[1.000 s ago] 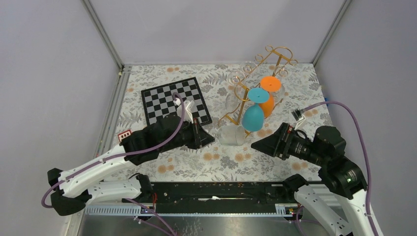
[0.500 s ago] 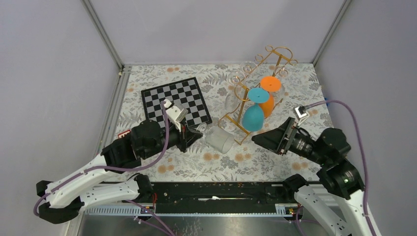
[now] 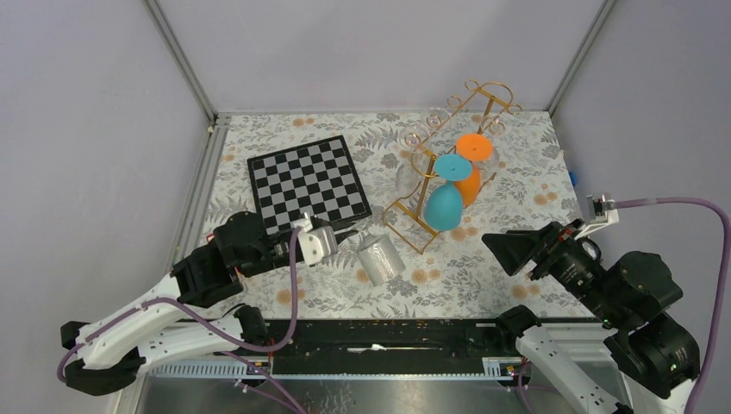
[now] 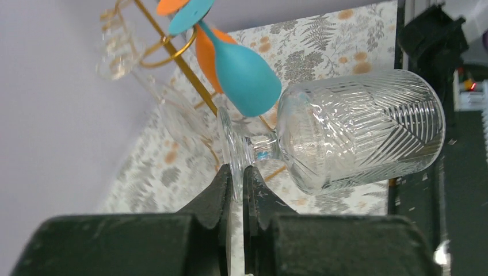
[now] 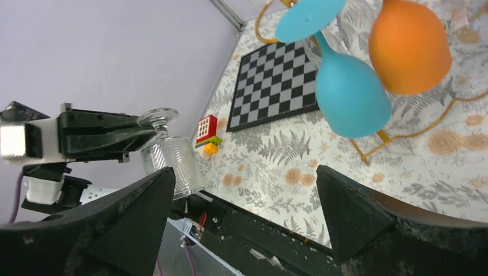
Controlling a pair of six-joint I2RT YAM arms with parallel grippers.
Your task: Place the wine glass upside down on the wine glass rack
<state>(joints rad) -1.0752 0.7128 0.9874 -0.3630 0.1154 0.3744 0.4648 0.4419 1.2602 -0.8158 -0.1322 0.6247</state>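
My left gripper [image 3: 349, 235] is shut on the foot of a clear cut-glass wine glass [image 3: 379, 257]. It holds the glass off the table, lying sideways with the bowl toward the near edge. In the left wrist view the pads [image 4: 237, 172] pinch the foot's rim and the bowl [image 4: 362, 129] points right. The gold wire wine glass rack [image 3: 403, 205] stands at the back right, just beyond the glass. A teal glass [image 3: 444, 203], an orange glass [image 3: 470, 177] and a clear glass [image 3: 405, 177] hang upside down on it. My right gripper [image 3: 509, 250] is open and empty, right of the rack's front.
A black-and-white chessboard [image 3: 309, 179] lies flat, back left of the held glass. A small red-and-white block [image 5: 206, 127] and an orange bit [image 5: 211, 146] lie near the table's left front. The black rail [image 3: 379, 332] runs along the near edge.
My left gripper has risen a little with the glass and turned it, so the bowl now points to the near edge. My right arm has drawn back to the right.
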